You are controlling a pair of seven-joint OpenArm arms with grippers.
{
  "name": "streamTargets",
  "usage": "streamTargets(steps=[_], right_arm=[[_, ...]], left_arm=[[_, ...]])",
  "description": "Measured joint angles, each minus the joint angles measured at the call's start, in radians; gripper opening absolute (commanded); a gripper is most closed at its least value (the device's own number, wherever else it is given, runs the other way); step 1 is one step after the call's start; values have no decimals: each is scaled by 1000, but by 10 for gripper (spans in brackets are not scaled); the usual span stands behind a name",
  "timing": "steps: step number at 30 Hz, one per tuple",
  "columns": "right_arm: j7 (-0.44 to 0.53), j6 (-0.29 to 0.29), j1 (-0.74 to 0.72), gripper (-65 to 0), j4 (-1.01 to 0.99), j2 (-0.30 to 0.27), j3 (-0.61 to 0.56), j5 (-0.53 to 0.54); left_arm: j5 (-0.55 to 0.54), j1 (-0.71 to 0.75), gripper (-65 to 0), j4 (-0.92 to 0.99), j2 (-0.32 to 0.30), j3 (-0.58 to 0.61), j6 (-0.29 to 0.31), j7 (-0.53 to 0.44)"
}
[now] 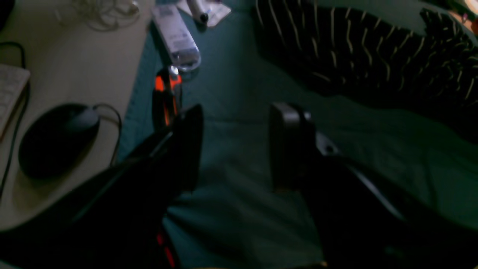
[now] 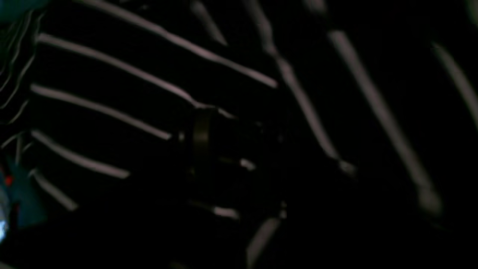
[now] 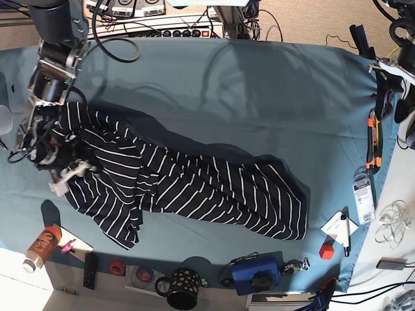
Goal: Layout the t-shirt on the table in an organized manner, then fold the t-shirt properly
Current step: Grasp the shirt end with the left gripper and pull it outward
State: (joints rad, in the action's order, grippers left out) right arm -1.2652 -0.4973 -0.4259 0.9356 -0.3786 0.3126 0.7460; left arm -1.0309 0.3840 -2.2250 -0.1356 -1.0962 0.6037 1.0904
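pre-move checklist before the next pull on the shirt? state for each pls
1. t-shirt laid flat: not ok, it lies bunched and twisted in a diagonal band.
2. Right pincer at the shirt: ok, it sits in the bunched end; whether cloth is actually gripped: cannot tell, the wrist view is dark fabric only.
3. Left pincer free: ok, open, nothing between its fingers, hovering over bare table.
4. Left pincer near the shirt: not ok, it is by the table's edge, apart from the cloth.
5. Clutter near the left pincer: not ok, an orange-and-black tool lies close beside it.
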Motion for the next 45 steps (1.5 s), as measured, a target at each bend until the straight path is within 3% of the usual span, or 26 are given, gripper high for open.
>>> streamTargets(steps=[2,6,7,10,21,28,31,34,37,40,42,45], right_arm=[[-17,-6,-1,-456,0,31,-1,43],[-23,-53,-1,-636,0,78,-2,49],[-22,-66,0,-650,0,82,-2,50],[-24,-109,2,-650,15,85,-2,43],[-23,-116,8,-650,423,86,15,76],[-70,-117,8,-650,533,89,53,76],[-97,-117,10,-650,533,92,138,65],[-100,-112,9,-650,533,90,258,17],[-115,-113,25,-650,533,66,333,13],[-117,-113,76,-650,534,26,375,23],[-121,-114,121,-650,534,3,404,72],[-122,-114,178,-650,533,-21,447,152]], left_arm=[[0,-3,-378,0,0,0,0,0],[1,-5,-378,0,0,0,0,0],[1,-5,-378,0,0,0,0,0],[1,-5,-378,0,0,0,0,0],[0,-5,-378,0,0,0,0,0],[18,-2,-378,0,-1,63,0,-3],[141,-1,-378,1,-1,220,-3,-69],[312,-3,-378,2,-1,402,0,-229],[479,-47,-378,3,0,549,-49,-333],[645,-138,-378,24,-6,665,-128,-341],[691,-190,-378,80,-5,725,-176,-349],[710,-252,-378,203,-4,789,-168,-340]])
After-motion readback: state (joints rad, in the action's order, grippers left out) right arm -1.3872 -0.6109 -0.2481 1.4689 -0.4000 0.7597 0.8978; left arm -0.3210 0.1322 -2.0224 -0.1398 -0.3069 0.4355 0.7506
